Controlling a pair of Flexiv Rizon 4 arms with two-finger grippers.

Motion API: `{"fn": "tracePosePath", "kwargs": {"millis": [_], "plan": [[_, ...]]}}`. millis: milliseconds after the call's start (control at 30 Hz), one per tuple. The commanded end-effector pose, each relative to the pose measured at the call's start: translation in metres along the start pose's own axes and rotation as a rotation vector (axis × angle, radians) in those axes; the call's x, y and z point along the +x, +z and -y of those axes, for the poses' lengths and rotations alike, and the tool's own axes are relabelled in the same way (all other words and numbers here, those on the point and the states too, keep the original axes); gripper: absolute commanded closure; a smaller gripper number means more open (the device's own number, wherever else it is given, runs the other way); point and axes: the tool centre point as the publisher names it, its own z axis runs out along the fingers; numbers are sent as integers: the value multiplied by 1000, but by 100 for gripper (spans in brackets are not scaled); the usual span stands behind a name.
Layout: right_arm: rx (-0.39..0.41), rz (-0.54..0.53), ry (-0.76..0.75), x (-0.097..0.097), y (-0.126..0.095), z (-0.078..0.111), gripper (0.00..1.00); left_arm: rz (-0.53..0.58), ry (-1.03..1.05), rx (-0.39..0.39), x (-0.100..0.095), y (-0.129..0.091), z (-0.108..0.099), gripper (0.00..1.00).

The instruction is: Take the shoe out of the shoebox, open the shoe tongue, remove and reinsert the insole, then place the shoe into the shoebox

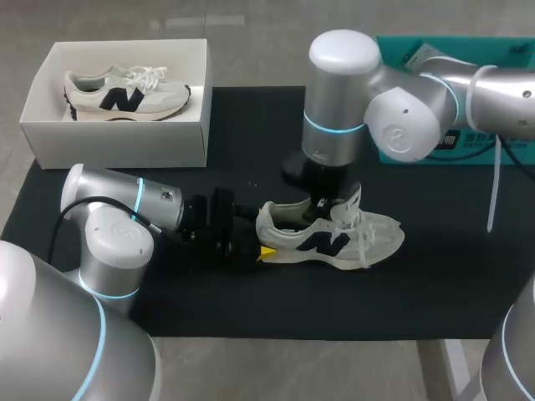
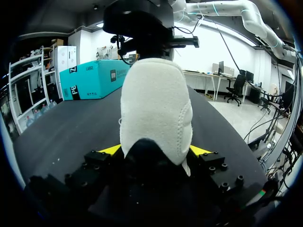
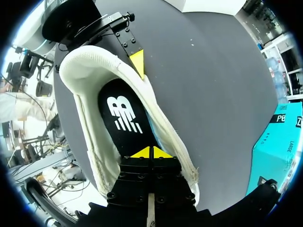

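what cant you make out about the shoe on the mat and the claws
Head view: right claw's tips hidden in the shoe.
Right wrist view: closed tips cover any grip on the insole.
Left wrist view: the shoe shows only its heel, which hides toe and laces.

1. Overhead, the shoe hides the tips of the right gripper (image 3: 151, 152).
2. At the left wrist, the heel (image 2: 154, 104) blocks the toe.
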Motion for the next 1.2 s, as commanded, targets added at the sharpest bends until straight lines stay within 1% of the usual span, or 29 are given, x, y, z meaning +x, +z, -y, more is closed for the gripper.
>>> {"fn": "tracePosePath", "kwargs": {"millis": [33, 200, 1200], "plan": [[-3, -1, 2, 3, 0, 0, 100, 1, 0, -2, 0, 2, -1, 100], [-23, -20, 14, 3, -3, 3, 100, 1, 0, -2, 0, 2, -1, 100], [-23, -20, 14, 3, -3, 3, 100, 1, 0, -2, 0, 2, -1, 100]]}}
